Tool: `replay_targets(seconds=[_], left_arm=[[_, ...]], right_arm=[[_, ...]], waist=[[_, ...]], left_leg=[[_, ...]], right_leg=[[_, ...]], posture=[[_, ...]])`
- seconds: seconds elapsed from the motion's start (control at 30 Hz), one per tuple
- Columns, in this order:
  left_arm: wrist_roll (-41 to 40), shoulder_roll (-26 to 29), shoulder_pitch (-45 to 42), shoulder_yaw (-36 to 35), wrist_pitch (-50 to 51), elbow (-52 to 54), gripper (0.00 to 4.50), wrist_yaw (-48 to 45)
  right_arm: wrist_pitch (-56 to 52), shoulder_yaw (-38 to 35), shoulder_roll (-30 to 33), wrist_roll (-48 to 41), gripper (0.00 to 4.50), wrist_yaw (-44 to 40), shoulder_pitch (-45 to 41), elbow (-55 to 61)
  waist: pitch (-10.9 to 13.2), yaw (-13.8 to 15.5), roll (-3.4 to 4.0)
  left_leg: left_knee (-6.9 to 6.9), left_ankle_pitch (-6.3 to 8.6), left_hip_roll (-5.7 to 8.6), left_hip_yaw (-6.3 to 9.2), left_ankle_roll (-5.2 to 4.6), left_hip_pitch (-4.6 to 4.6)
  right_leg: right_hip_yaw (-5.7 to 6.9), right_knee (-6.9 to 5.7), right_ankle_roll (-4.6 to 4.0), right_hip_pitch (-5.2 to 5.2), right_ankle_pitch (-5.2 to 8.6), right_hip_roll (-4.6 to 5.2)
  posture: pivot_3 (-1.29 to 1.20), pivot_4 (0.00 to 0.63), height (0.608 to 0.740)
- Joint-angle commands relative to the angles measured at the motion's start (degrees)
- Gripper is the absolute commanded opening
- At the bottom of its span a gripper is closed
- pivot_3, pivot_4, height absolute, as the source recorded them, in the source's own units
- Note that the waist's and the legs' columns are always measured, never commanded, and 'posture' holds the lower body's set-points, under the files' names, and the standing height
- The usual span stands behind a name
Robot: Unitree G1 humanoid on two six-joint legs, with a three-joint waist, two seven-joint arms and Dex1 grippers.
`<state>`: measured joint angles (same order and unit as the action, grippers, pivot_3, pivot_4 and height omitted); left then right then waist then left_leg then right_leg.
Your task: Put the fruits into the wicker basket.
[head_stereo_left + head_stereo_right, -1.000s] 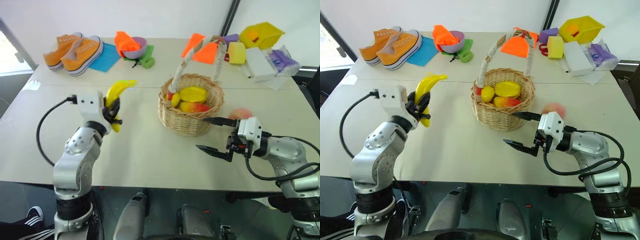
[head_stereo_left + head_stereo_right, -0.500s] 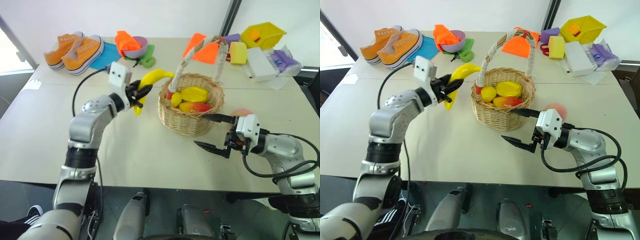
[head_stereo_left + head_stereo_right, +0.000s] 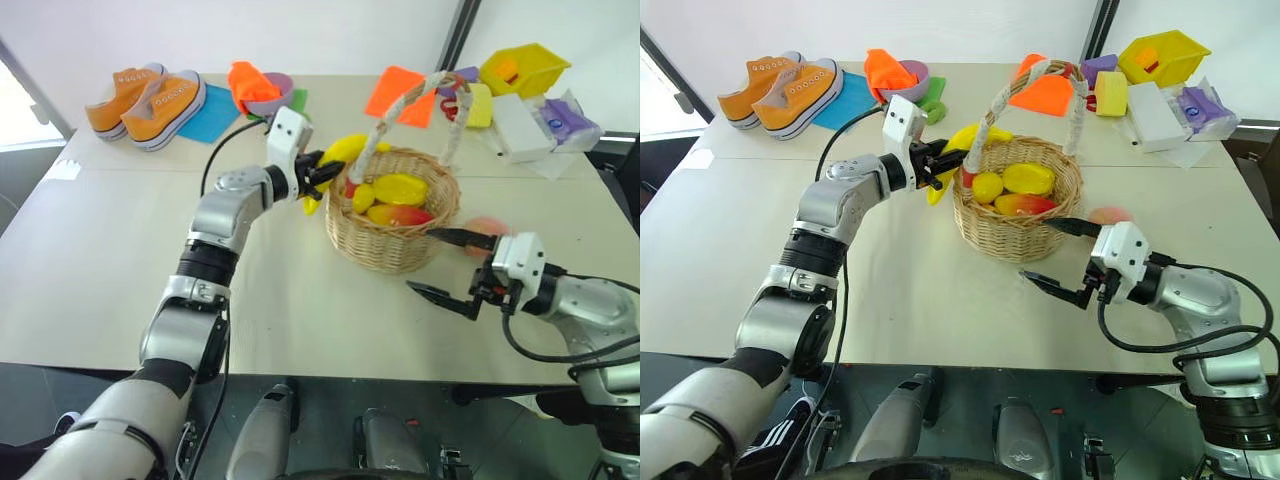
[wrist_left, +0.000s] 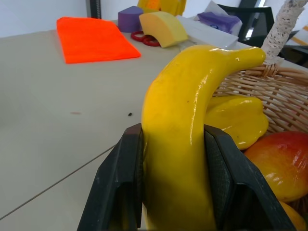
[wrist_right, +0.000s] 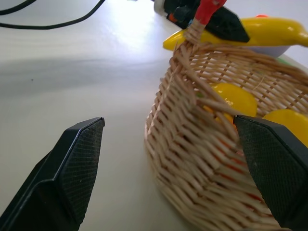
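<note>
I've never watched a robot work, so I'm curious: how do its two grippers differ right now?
The left gripper is shut on the banana, while the right gripper is open and holds nothing. The left gripper is raised at the rim of the wicker basket, beside the handle; the right gripper hangs lower, near the basket's side, with the peach behind it. Both have two black fingers and point toward the basket.

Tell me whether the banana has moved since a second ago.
Yes. The left gripper carried the banana rightward, toward the basket; it now reaches its rim.
</note>
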<state>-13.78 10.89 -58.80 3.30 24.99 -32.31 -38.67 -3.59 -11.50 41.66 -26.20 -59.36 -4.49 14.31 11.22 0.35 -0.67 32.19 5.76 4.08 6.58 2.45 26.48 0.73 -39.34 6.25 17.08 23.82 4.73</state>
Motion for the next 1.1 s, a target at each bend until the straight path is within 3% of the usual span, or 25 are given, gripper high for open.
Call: replay_targets(seconds=[0.03, 0.33, 0.7, 0.77, 0.93, 0.97, 1.1], left_arm=[[-0.5, 0.0, -3.3, -0.7, -1.5, 0.0, 1.18, -2.1], [-3.2, -0.4, -6.0, -5.4, -1.6, -0.5, 1.18, -1.4], [2.0, -4.5, -9.6, -0.8, -5.0, -11.3, 1.18, -4.4], [2.4, -4.7, -9.3, -0.7, -5.3, -11.7, 2.20, -4.6], [1.7, -5.1, -7.8, -1.2, -5.6, -8.2, 4.18, -6.5], [1.2, -4.8, -7.8, -1.9, -5.5, -7.7, 4.35, -6.7], [-1.7, -2.8, -5.6, -4.0, -4.0, -1.9, 4.35, -9.3]], right_arm=[[-0.2, -1.5, 0.2, -1.1, 4.50, 0.8, -0.2, 1.4], [-0.5, 0.6, -0.6, -0.3, 4.50, 1.7, -1.2, 2.1], [-0.7, 1.8, -0.9, 0.1, 4.50, 2.4, -2.4, 2.1], [-0.8, 1.6, -0.9, 0.1, 4.50, 2.7, -2.2, 2.4], [-0.9, 1.5, -0.8, 0.0, 4.50, 3.2, -1.8, 2.8], [-0.9, 1.6, -0.8, 0.0, 4.50, 3.3, -1.7, 2.7], [-0.7, 1.6, -0.7, 0.0, 4.50, 3.1, -2.0, 2.2]], waist=[[0.0, -0.1, 0.00], [0.0, -1.4, -0.01], [0.0, -1.0, -0.01], [0.0, -1.0, -0.01], [0.0, -1.1, -0.01], [0.0, -1.1, -0.01], [0.0, -1.6, -0.01]], left_leg=[[0.00, 0.00, 0.00, 0.00, 0.00, 0.01], [-0.01, -0.01, -0.02, 0.00, 0.00, 0.00], [0.06, -0.01, 0.02, 0.00, 0.00, -0.01], [0.09, -0.01, 0.02, 0.01, 0.00, -0.01], [0.11, -0.01, 0.02, 0.01, 0.00, -0.01], [0.11, -0.01, 0.02, 0.01, 0.00, -0.02], [0.08, -0.01, -0.02, 0.01, 0.00, -0.02]], right_leg=[[0.00, 0.00, 0.00, 0.01, 0.00, 0.00], [0.00, -0.01, 0.00, 0.02, 0.00, 0.00], [0.09, -0.02, 0.01, -0.08, 0.00, 0.00], [0.09, -0.02, 0.01, -0.10, 0.00, 0.01], [0.10, -0.02, 0.01, -0.12, 0.00, 0.00], [0.10, -0.02, 0.01, -0.12, 0.00, 0.00], [0.08, -0.02, 0.01, -0.07, 0.00, -0.01]], posture=[[0.00, 0.150, 0.740], [0.00, 0.150, 0.740], [0.00, 0.150, 0.740], [0.00, 0.150, 0.740], [0.00, 0.150, 0.740], [0.00, 0.150, 0.740], [0.00, 0.150, 0.740]])
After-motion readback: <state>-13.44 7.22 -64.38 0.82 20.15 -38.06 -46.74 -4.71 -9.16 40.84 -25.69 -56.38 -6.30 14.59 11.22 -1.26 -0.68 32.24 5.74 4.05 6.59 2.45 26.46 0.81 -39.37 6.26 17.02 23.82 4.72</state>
